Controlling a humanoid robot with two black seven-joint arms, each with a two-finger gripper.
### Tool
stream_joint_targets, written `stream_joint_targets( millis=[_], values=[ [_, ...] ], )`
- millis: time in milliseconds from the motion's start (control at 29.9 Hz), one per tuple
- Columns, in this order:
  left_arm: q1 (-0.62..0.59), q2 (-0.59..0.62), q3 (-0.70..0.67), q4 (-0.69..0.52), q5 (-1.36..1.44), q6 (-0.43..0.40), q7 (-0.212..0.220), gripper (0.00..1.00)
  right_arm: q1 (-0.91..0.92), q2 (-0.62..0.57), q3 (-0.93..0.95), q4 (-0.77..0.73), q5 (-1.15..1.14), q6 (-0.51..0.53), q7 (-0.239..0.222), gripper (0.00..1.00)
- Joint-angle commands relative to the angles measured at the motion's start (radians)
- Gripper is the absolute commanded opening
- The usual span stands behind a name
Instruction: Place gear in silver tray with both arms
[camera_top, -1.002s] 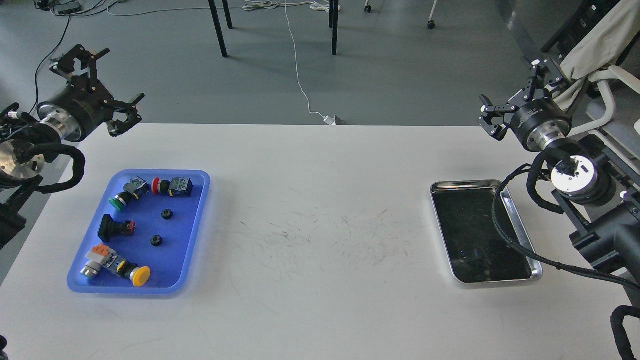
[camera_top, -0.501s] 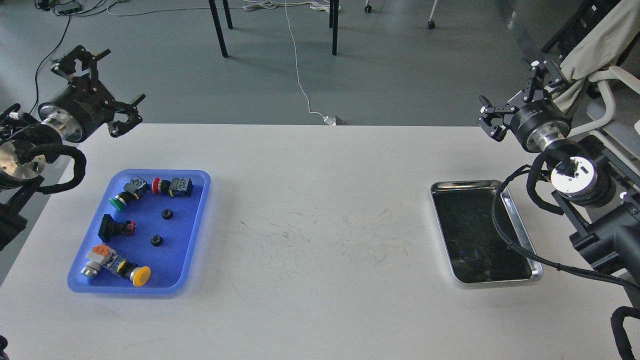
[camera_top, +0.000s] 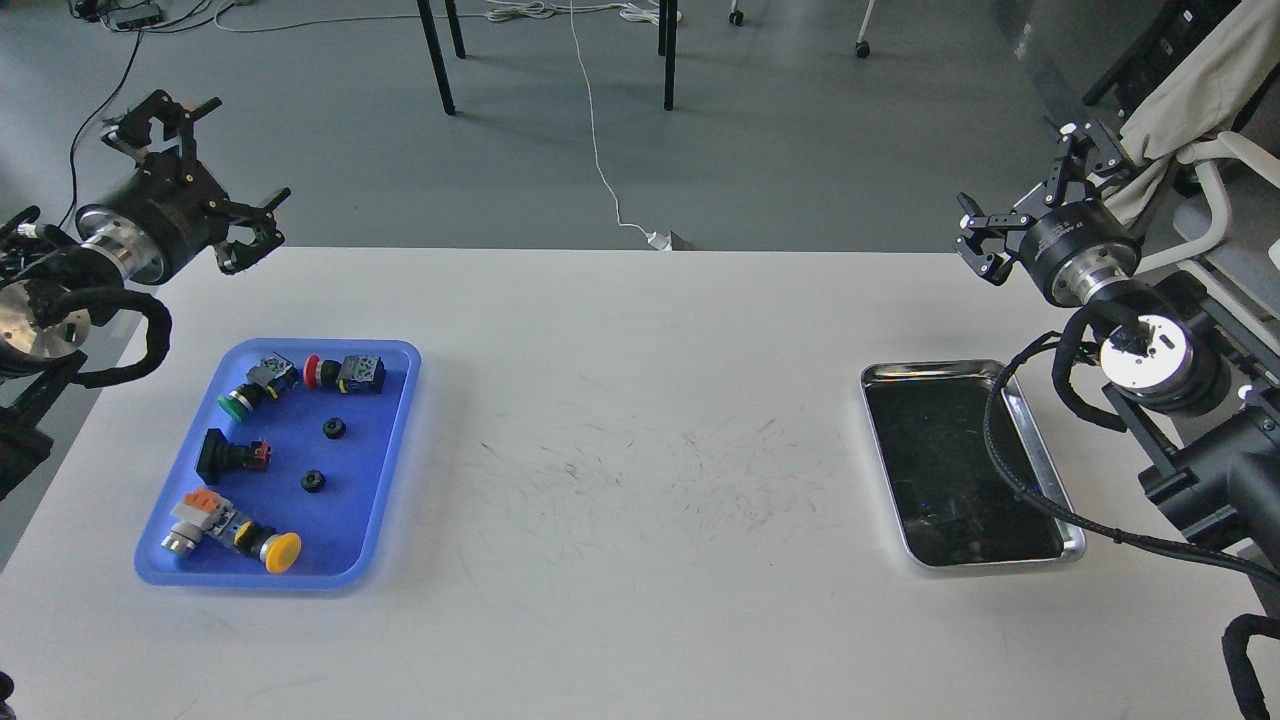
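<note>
Overhead, we see a white table (camera_top: 640, 420). Our left gripper (camera_top: 205, 170) hangs above the table's far-left corner, fingers spread wide, nothing held. Our right gripper (camera_top: 1030, 200) hangs past the far-right edge, also wide open & empty. At left, a blue tray (camera_top: 370, 520) holds two small black gears (camera_top: 334, 429) w/ several push-button switches (camera_top: 345, 372). The silver tray (camera_top: 935, 371) sits well apart at right, a black cable (camera_top: 1000, 450) crossing its right rim.

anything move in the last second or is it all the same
Barely. The right end effector hardly shifted; the left end effector hardly shifted either. Both are open and empty. The blue tray, its parts, and the silver tray stayed put.
</note>
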Motion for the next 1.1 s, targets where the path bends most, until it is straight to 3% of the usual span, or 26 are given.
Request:
stream_joint_targets(
  millis=[0, 334, 601, 668, 969, 1069],
  values=[
    [0.0, 0.002, 0.008, -0.002, 0.001, -0.001, 0.0, 0.99, 0.0, -0.001, -0.002, 0.0, -0.001, 0.0, 0.0, 0.99],
    [-0.008, 0.108, 0.124, -0.054, 0.02, -0.027, 0.015, 0.99, -0.003, -0.001, -0.003, 0.0, -0.002, 0.002, 0.0, 0.99],
    [-0.011, 0.246, 0.17, -0.167, 0.023, -0.193, 0.04, 0.99, -0.006, 0.005, -0.017, 0.0, -0.008, 0.002, 0.0, 0.99],
    [-0.003, 0.285, 0.176, -0.202, 0.03, -0.194, 0.041, 0.99, -0.006, 0.004, -0.022, 0.001, -0.008, 0.002, 0.0, 0.99],
    [-0.023, 0.42, 0.268, -0.308, 0.119, -0.194, 0.009, 0.99, -0.009, 0.005, -0.026, 0.003, -0.01, 0.002, 0.0, 0.99],
    [-0.038, 0.45, 0.271, -0.333, 0.194, -0.194, -0.047, 0.99, -0.011, 0.004, -0.026, 0.003, -0.01, 0.002, 0.0, 0.99]
  ],
)
